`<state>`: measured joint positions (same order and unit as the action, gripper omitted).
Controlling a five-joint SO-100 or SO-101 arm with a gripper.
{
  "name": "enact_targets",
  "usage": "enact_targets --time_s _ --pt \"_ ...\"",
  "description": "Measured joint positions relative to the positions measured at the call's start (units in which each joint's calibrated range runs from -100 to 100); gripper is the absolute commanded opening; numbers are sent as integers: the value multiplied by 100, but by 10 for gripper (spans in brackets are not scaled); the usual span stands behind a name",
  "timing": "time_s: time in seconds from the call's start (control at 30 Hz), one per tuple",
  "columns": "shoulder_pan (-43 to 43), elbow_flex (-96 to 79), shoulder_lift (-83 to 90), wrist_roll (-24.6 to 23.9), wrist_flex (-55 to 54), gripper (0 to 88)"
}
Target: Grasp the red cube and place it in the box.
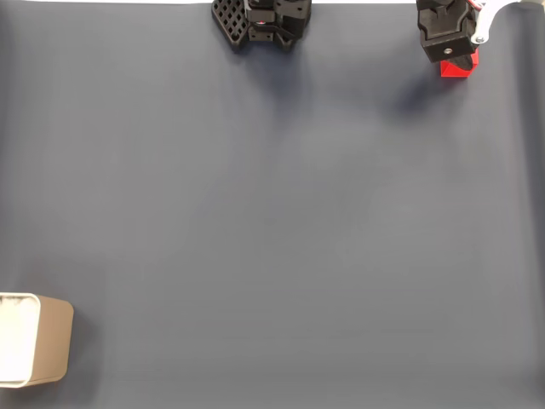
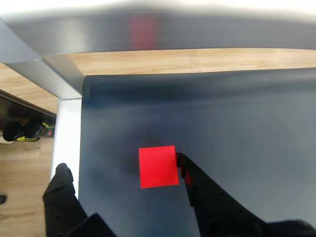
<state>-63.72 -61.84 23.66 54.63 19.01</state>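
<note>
The red cube (image 2: pixel 158 166) lay on the dark mat near the table's far right corner in the fixed view, between wide-spread fingers (image 2: pixel 183 165), one seemingly touching its side. Centring before closing would have helped. One cube, one box (image 1: pixel 51 341), well apart at lower left.

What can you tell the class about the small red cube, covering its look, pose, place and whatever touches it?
The small bright red cube has plain matte faces and looks solid. It sits flat on the dark grey mat, near the mat's top right corner in the fixed view, partly hidden under the black gripper. In the wrist view it lies between the open fingers: the right fingertip is at its right edge, the left finger well apart.
</note>
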Motion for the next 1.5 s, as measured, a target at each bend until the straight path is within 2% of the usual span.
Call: enact_targets --time_s 0.13,0.33,0.4,0.73,0.9,1.03,1.5 --pt "0 0 0 -20 0 424" --pt "0 -118 52 -20 0 236" --pt "0 -172 96 -20 0 201" --pt "0 -262 191 -20 0 178" --pt "0 -262 200 -5 16 78" --pt "0 -262 278 49 167 41" --pt "7 -262 330 63 183 0"
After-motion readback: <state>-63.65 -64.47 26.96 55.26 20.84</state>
